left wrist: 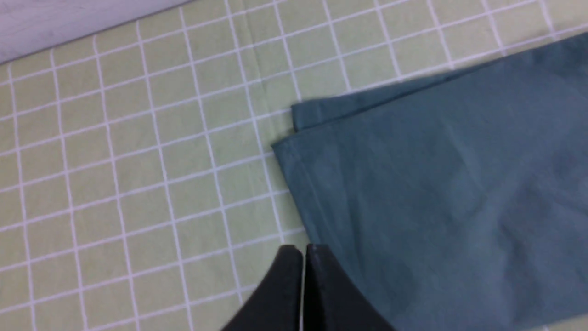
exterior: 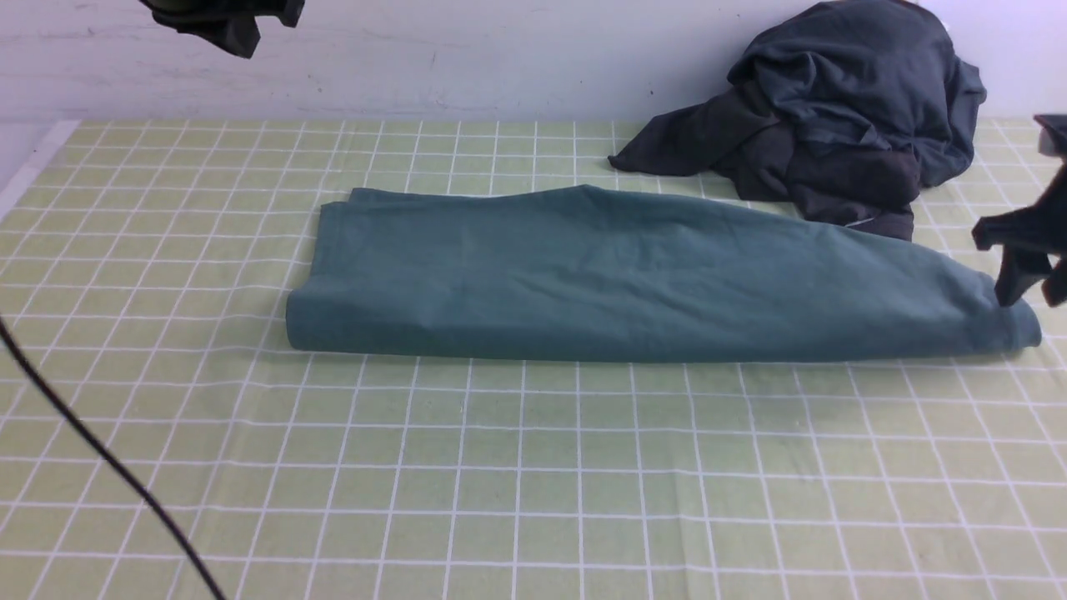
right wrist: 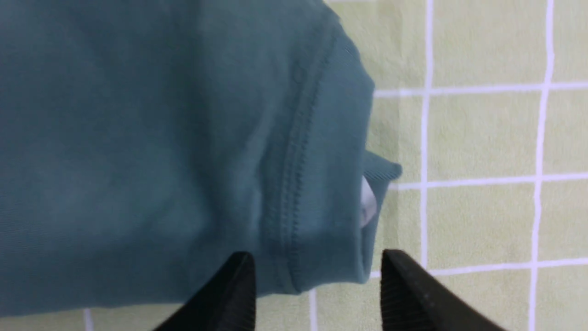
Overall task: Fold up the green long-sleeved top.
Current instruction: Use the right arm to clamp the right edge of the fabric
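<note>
The green long-sleeved top [exterior: 633,275] lies folded into a long band across the checked tablecloth [exterior: 533,467]. My left gripper [exterior: 237,37] hangs high above the table's far left, shut with nothing in it. In the left wrist view its closed jaws [left wrist: 303,249] hover over the top's [left wrist: 436,197] layered left end. My right gripper [exterior: 1029,292] is open at the top's right end. In the right wrist view its fingers [right wrist: 317,259] stand apart on either side of the seamed corner of the top [right wrist: 138,151], where a white label [right wrist: 367,202] peeks out.
A dark charcoal-grey garment [exterior: 834,125] is heaped at the back right against the pale wall, close behind the top's right part. A black cable [exterior: 100,454] crosses the front left of the tablecloth.
</note>
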Action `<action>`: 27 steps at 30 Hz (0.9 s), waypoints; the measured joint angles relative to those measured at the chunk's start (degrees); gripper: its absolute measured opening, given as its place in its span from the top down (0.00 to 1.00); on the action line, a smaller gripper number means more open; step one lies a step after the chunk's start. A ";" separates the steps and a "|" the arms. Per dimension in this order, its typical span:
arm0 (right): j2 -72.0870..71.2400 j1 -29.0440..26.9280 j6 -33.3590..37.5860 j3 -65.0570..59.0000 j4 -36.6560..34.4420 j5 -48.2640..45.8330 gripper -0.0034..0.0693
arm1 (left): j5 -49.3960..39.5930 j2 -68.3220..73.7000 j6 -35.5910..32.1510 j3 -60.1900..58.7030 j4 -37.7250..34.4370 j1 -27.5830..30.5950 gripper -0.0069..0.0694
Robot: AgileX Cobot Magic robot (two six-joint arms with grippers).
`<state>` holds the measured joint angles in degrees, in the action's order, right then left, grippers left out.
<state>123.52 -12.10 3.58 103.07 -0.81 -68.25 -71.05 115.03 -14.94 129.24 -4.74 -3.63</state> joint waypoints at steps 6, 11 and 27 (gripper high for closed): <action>0.20 -1.16 -4.47 -8.06 -0.95 11.29 0.26 | -0.60 -16.84 -3.93 -23.36 -4.71 -0.65 0.91; 1.01 -1.16 -5.03 -8.60 -3.92 15.00 0.43 | -0.64 -30.54 -4.60 -38.24 -4.56 -0.65 0.91; -5.70 -1.10 -5.03 -8.65 15.10 12.95 0.93 | 17.17 -78.87 11.90 -81.56 2.86 -0.65 0.91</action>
<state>117.82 -13.20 -1.45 94.43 14.30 -55.30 -53.88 36.16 -3.03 47.68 -1.88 -4.28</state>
